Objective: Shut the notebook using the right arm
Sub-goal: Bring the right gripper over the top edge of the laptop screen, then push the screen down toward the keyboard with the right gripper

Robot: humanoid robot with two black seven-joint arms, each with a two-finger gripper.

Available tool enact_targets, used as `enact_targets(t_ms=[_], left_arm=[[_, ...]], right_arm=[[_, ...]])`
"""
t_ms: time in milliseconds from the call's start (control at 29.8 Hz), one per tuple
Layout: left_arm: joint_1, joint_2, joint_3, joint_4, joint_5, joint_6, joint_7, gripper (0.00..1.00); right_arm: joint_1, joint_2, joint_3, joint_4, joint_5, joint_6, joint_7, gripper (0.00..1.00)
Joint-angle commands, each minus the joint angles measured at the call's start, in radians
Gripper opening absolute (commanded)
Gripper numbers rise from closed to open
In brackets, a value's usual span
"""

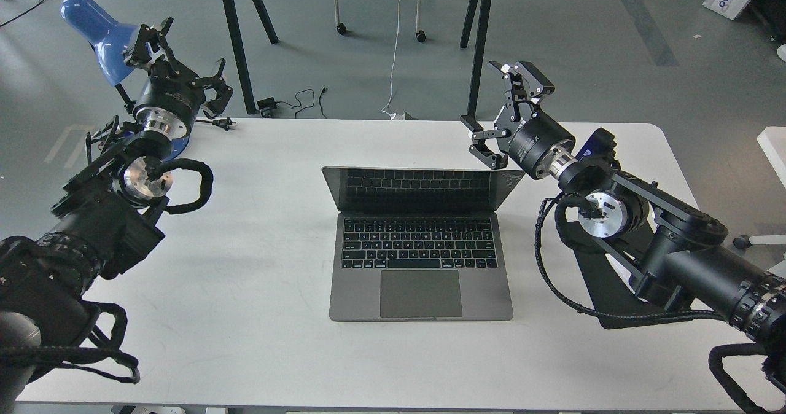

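The notebook, space-grey with black keys and a large trackpad, sits in the middle of the white table. Its black screen is tilted well forward over the keyboard, partly folded down. My right gripper is open and empty, just behind and above the screen's top right corner; its lower finger is next to that corner, and I cannot tell whether it touches. My left gripper is open and empty at the far left, beside the blue lamp.
A blue desk lamp stands at the table's back left corner. A black mouse pad lies right of the notebook, mostly under my right arm. Black trestle legs and cables stand on the floor behind the table.
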Motion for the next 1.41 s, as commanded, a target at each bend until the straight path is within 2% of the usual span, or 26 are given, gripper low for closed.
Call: enact_targets(t_ms=[0, 772, 1376], left_arm=[[0.000, 0.000, 0.000, 0.000, 0.000, 0.000, -0.001, 1.00], [0.000, 0.000, 0.000, 0.000, 0.000, 0.000, -0.001, 1.00], [0.000, 0.000, 0.000, 0.000, 0.000, 0.000, 0.001, 1.00]], right_arm=[[-0.010, -0.020, -0.030, 0.037, 0.000, 0.000, 0.000, 1.00], [-0.062, -0.043, -0.137, 0.131, -0.006, -0.026, 0.000, 1.00], [-0.234, -0.030, -0.161, 0.117, -0.209, -0.058, -0.006, 1.00]])
